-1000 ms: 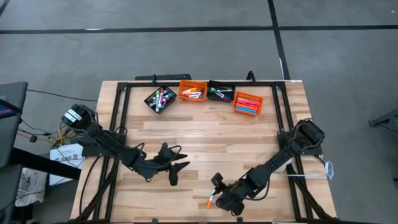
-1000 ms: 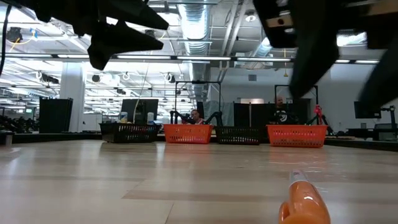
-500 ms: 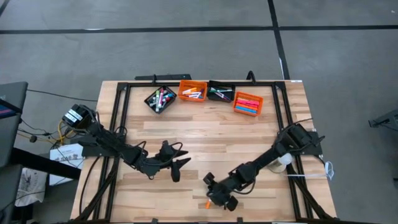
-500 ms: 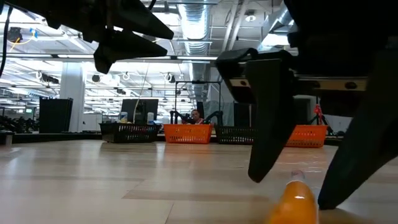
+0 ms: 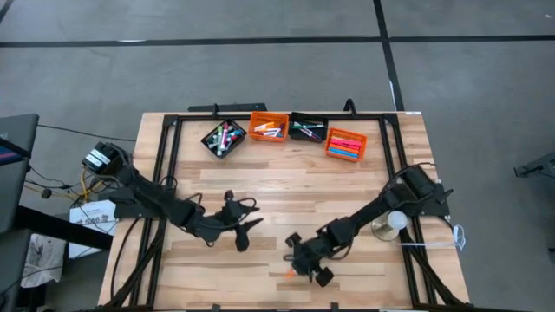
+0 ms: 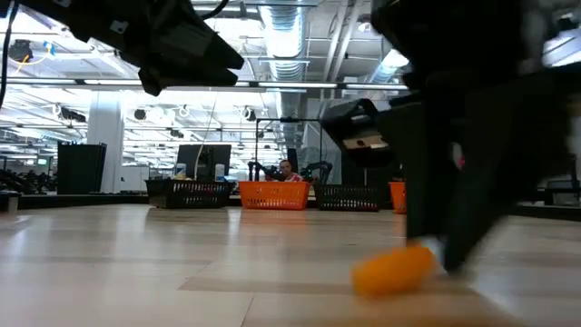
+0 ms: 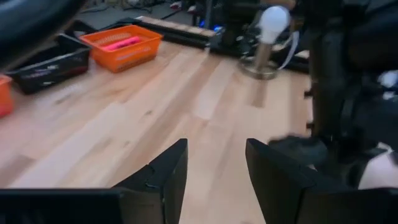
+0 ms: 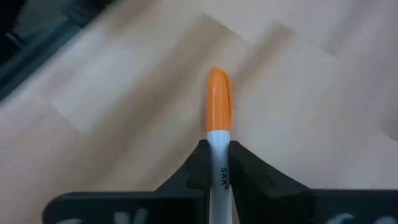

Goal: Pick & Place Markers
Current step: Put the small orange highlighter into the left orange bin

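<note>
- The right gripper (image 8: 217, 163) is low at the near edge of the worktop (image 5: 286, 186), its fingers (image 8: 245, 168) clenched on the white barrel of an orange-capped marker (image 8: 218, 112); the cap sticks out ahead of them.
- The grip sits toward one end of the barrel, so the marker could pivot or slide out during a quick swing to the far bins.
- In the low view the cap looks to be on or just above the wood; I cannot tell which. Dragging it could twist it in the grip.
- The orange bin (image 5: 268, 127) and its neighbours stand close together, so a loose drop may land in the wrong one.
- The left gripper (image 5: 241, 227) waits nearby, fingers parted and empty, near enough to the right arm's path to risk a brush.
</note>
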Tool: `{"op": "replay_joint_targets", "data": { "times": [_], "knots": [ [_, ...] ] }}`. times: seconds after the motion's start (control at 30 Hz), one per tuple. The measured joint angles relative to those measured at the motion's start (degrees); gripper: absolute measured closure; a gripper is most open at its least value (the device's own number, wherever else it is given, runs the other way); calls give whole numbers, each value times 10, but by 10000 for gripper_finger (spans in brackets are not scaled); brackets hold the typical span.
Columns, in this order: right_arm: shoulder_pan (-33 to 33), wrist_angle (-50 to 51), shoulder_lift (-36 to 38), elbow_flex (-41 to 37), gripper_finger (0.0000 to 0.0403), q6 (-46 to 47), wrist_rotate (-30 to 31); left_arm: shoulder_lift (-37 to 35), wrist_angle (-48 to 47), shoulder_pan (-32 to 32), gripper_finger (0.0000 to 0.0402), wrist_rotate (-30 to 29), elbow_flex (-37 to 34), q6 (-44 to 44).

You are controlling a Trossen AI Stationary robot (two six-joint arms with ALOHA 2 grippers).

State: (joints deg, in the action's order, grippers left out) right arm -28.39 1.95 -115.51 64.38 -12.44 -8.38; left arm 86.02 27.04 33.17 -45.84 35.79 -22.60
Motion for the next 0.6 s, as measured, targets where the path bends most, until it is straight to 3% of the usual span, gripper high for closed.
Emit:
{"op": "replay_joint_targets", "data": {
  "times": [0.33, 0.6],
  "knots": [
    [101, 121, 154, -1, 383, -10, 35, -180, -237, -43, 238, 26, 0, 1],
    [285, 99, 262, 5, 380, -16, 39, -274, -323, -65, 238, 26, 0, 64]
  ]
}}
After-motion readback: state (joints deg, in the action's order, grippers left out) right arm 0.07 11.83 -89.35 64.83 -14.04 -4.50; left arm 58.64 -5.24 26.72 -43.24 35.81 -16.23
